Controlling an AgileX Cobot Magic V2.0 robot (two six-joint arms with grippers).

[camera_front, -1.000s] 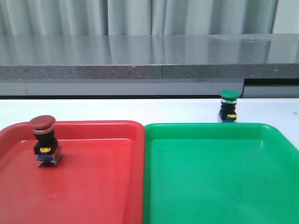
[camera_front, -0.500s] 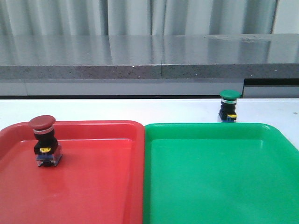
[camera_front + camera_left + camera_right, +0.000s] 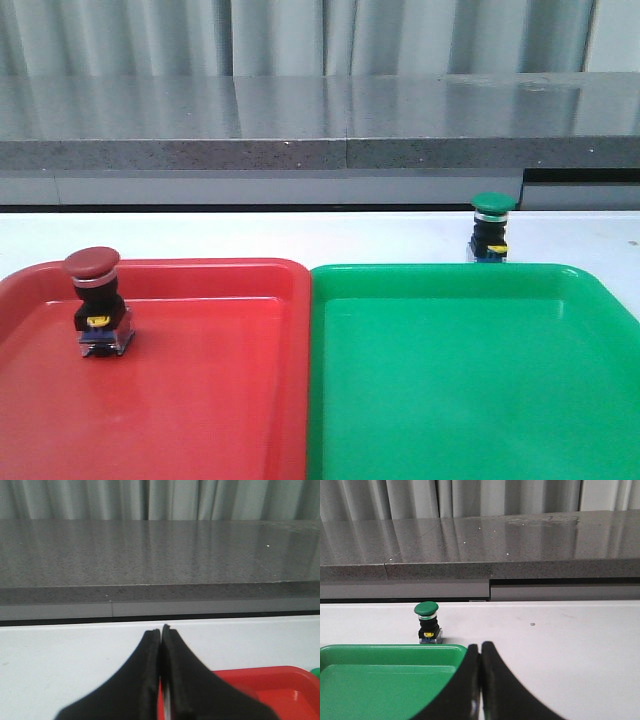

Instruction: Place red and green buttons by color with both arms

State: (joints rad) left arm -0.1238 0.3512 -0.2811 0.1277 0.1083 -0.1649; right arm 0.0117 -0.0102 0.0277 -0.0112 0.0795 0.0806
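The green button (image 3: 492, 228) is judged light and rigid, its cap smooth; it is best gripped at the black body. It stands upright on the table (image 3: 300, 235) just behind the green tray's (image 3: 470, 400) far edge. The red button (image 3: 96, 302) stands in the red tray (image 3: 200, 400), near its far left corner. The left gripper (image 3: 161, 630) and right gripper (image 3: 480, 647) are closed, empty.

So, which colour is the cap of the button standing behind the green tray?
Green. The button shows best in the right wrist view.
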